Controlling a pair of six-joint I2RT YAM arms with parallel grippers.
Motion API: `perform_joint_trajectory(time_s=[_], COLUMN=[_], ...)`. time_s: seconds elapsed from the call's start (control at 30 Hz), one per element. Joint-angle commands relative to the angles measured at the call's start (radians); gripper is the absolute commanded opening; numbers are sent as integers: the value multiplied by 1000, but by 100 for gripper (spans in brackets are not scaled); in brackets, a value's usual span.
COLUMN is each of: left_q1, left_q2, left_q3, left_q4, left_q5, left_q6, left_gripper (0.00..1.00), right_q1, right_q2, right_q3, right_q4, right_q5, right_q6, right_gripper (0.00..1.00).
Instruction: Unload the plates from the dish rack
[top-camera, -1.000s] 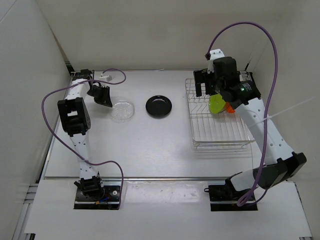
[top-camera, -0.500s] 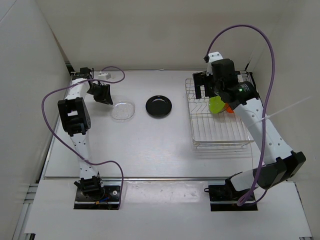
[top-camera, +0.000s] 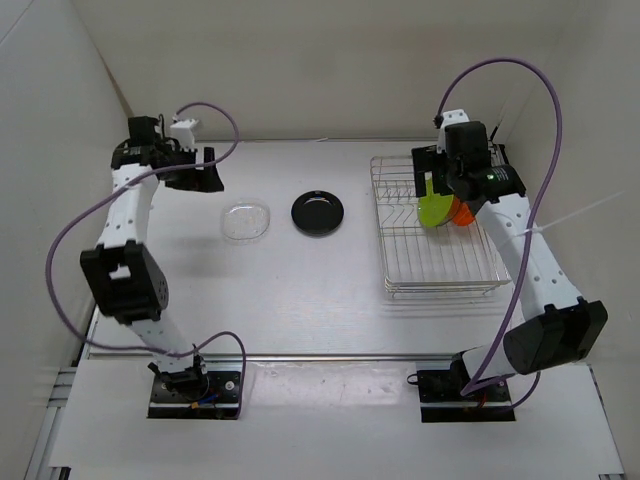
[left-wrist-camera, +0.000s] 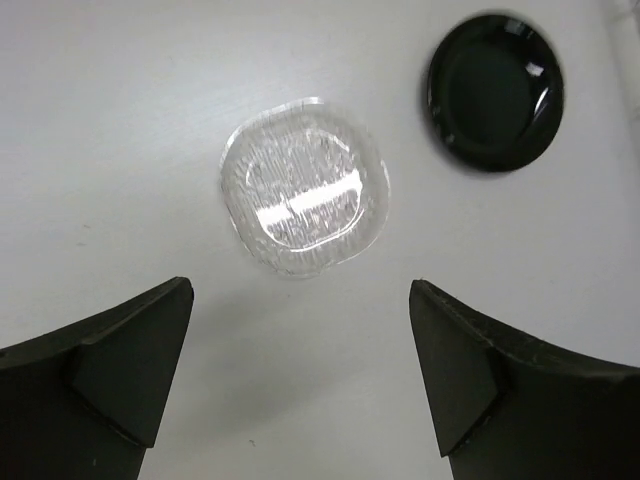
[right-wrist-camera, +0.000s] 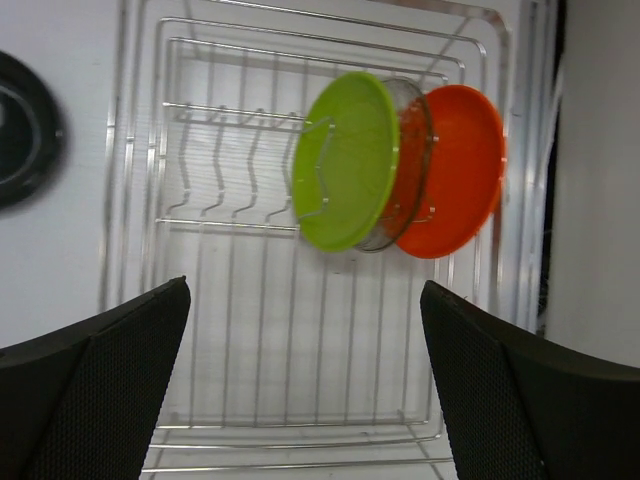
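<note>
A clear plate lies flat on the table, and a glossy black plate lies to its right. My left gripper hangs open above the table, back and left of the clear plate, with nothing between its fingers. The silver wire dish rack stands at the right. In it a lime green plate, a second clear plate and an orange plate stand on edge. Above them my right gripper is open and empty.
White walls close in the table at the back and on both sides. Purple cables loop above each arm. The rack's near half holds only bare wire prongs. The black plate's edge shows left of the rack.
My left gripper has opened, lifted and drawn back to the left, away from the clear plate on the table. The right gripper has shifted slightly right over the rack, still open.
</note>
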Motion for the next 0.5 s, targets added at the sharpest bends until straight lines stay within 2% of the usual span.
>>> perform_joint_trajectory(time_s=[0.0, 0.13, 0.23, 0.4, 0.47], left_q1=[-48, -104, -127, -162, -183], left_q2=[-220, -379, -462, -585, -625], left_q3=[-22, -71, -110, -185, -194], left_q4=[35, 3, -34, -34, -34], left_q5=[-103, -290, -355, -432, -469], left_q6=[-93, -128, -128, -139, -139], left_gripper=[100, 100, 100, 100, 100], right_q1=[-38, -78, -110, -129, -129], right_q2=[24, 95, 147, 248, 276], right_q3=[-14, 3, 43, 106, 121], right_q4=[78, 104, 104, 123, 134], right_q5=[76, 110, 99, 110, 128], right_q6=[-83, -121, -143, -176, -187], right_gripper=[99, 90, 81, 61, 61])
